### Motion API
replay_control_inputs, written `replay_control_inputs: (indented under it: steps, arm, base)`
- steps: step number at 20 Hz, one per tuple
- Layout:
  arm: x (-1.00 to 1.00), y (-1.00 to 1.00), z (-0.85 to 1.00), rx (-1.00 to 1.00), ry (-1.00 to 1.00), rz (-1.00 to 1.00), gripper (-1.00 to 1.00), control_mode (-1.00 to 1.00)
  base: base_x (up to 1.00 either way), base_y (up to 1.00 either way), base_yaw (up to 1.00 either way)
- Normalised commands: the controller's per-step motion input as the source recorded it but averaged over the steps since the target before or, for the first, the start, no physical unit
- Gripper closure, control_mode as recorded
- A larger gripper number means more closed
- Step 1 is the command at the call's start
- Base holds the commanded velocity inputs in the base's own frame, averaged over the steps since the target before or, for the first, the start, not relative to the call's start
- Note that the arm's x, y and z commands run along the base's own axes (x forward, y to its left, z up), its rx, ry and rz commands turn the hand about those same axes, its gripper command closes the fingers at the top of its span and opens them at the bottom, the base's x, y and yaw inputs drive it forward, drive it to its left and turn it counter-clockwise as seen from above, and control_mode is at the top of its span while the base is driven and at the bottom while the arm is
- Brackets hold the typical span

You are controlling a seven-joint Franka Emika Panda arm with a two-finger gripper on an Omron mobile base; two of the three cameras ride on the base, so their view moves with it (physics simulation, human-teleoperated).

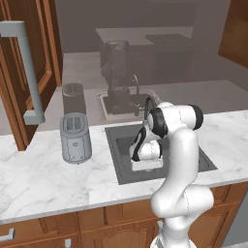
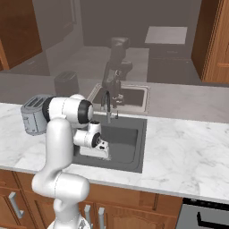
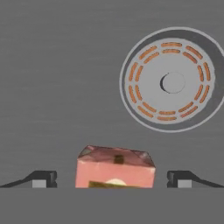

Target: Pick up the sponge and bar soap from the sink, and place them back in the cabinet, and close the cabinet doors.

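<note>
On the marble counter we list, by size: one cabinet door, open at the left end; one sink, recessed mid-counter; one toaster left of the basin; one bar soap on the sink floor near the drain, between our gripper's wide-spread, empty fingers.

Bar soap lies on sink floor, apparently between claw fingertips.
</note>
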Motion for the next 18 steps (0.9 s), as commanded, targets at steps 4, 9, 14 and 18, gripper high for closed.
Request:
replay_control_inputs:
  steps: [4,9,14,18]
  arm:
    - [0.00,0.00,-0.12,0.00,0.03,0.00,-1.00,-1.00]
    - [0.00,0.00,-0.12,0.00,0.02,0.00,-1.00,-1.00]
    - [0.00,0.00,-0.12,0.00,0.02,0.00,-1.00,-1.00]
    - [0.00,0.00,-0.08,0.00,0.00,0.00,-1.00,-1.00]
  base:
    - [0.00,0.00,0.00]
    - [0.00,0.00,0.00]
    - [0.00,0.00,0.00]
    - [0.00,0.00,0.00]
